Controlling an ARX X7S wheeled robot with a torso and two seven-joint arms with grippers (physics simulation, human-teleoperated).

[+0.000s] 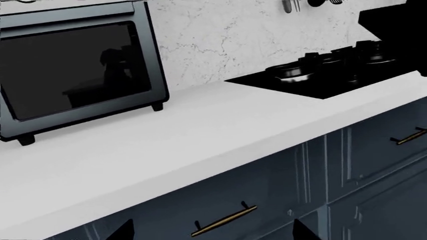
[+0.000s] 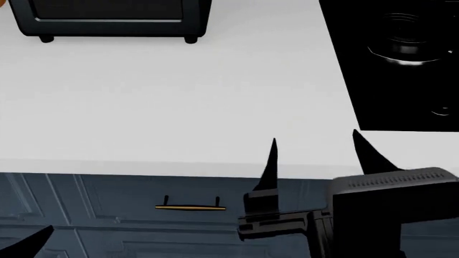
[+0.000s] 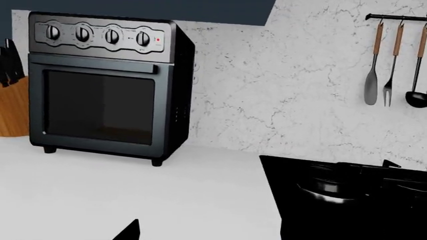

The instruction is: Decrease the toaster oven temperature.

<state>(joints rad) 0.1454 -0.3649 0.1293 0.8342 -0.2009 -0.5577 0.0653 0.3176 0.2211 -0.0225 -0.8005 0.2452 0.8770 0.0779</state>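
Note:
The toaster oven (image 3: 100,100) is a black box with a dark glass door, standing at the back left of the white counter. A row of several round knobs (image 3: 97,35) runs along its top panel. It also shows in the left wrist view (image 1: 73,75) and at the top edge of the head view (image 2: 107,16). My right gripper (image 2: 319,156) is open and empty over the counter's front edge, far from the oven. My left gripper (image 1: 213,234) is open and empty, low in front of the cabinet drawers; only one fingertip (image 2: 29,242) shows in the head view.
A black cooktop (image 2: 401,64) with a burner lies on the counter at the right. A wooden knife block (image 3: 12,105) stands left of the oven. Utensils (image 3: 393,65) hang on the marble wall. Dark drawers with a brass handle (image 2: 190,207) lie below the counter (image 2: 179,107).

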